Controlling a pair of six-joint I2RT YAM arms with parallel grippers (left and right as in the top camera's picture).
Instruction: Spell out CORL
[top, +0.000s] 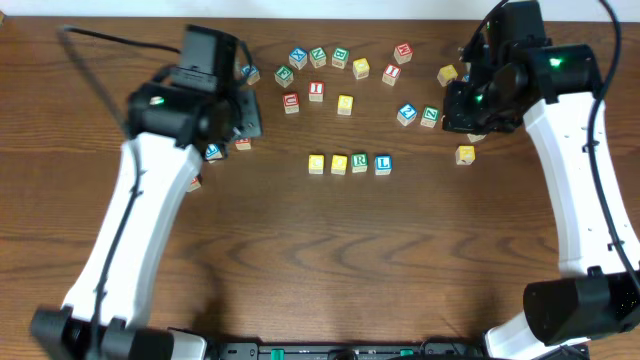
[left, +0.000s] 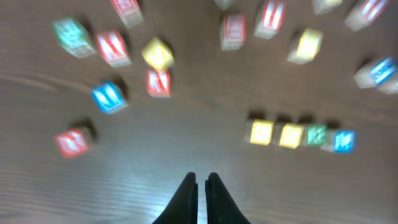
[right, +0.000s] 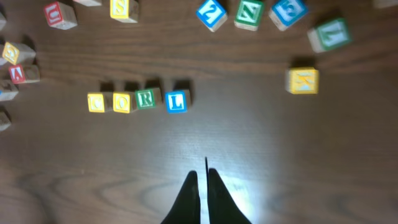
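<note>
Four letter blocks stand in a row mid-table: a yellow C block (top: 316, 164), a yellow O block (top: 339, 164), a green R block (top: 361, 162) and a blue L block (top: 383, 163). The same row shows in the right wrist view, from the C block (right: 96, 102) to the L block (right: 176, 101), and blurred in the left wrist view (left: 301, 135). My left gripper (left: 201, 180) is shut and empty, above bare wood left of the row. My right gripper (right: 203, 177) is shut and empty, raised at the right of the row.
Several loose letter blocks (top: 465, 154) lie scattered behind the row (top: 316, 91), more near the left arm (top: 213, 152) and near the right arm. A yellow block (right: 303, 81) lies right of the row in the right wrist view.
</note>
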